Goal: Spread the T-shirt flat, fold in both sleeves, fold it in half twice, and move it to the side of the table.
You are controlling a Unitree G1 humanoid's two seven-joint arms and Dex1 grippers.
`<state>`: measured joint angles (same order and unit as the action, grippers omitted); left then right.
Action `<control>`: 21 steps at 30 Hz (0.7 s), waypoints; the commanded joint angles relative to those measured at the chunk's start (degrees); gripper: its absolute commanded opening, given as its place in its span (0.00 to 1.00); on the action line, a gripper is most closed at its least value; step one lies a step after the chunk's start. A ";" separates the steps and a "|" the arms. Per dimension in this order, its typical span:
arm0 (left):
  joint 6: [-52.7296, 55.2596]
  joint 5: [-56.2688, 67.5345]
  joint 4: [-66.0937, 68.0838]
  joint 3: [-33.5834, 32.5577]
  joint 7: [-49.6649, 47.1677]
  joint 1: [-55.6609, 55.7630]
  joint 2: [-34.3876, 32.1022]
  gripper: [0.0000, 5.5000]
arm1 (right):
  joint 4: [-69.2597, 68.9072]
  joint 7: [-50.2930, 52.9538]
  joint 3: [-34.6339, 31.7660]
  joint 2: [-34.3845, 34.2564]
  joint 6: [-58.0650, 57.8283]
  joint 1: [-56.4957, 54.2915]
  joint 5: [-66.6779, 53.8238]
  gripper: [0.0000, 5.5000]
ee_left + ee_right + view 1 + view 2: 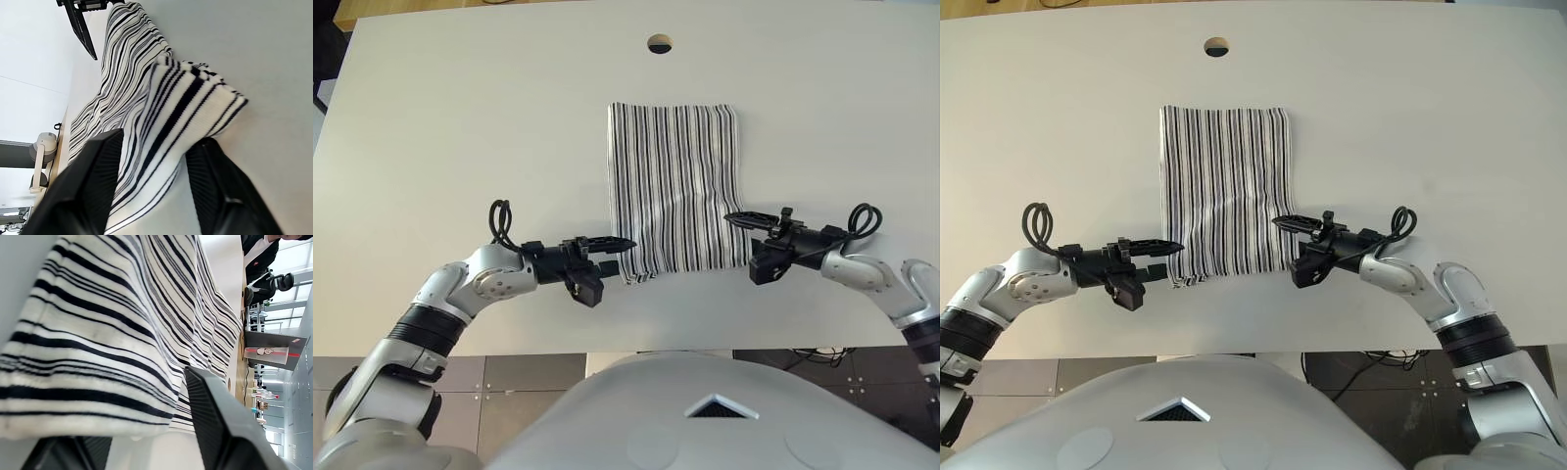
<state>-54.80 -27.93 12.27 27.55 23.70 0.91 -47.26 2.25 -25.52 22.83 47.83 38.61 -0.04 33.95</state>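
So the black-and-white striped cotton T-shirt [675, 186] lies as a neat narrow rectangle mid white tabletop [460, 147]. The sleeves look tucked in already, so I reckon both halvings and the move aside are left. The left gripper [615, 259] and right gripper [744, 240] have their jaws parted, each straddling a near corner without pinching it.
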 commanded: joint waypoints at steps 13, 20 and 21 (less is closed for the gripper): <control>-0.61 -3.42 5.31 1.32 1.18 -0.02 0.73 0.04 | 3.90 -2.61 0.30 0.95 -0.49 1.47 -0.38 0.02; -1.43 0.79 5.98 1.03 2.47 -1.19 -0.26 0.02 | 2.82 -4.29 -0.89 1.09 -0.20 3.11 -8.34 0.02; -1.48 2.52 4.97 1.16 3.14 -2.27 -0.75 0.02 | 1.57 -5.27 -1.12 1.44 -0.40 4.37 -10.99 0.02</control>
<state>-57.85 -25.10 16.15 26.93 23.63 2.56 -46.62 5.29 -28.43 22.30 48.08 38.86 1.70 26.71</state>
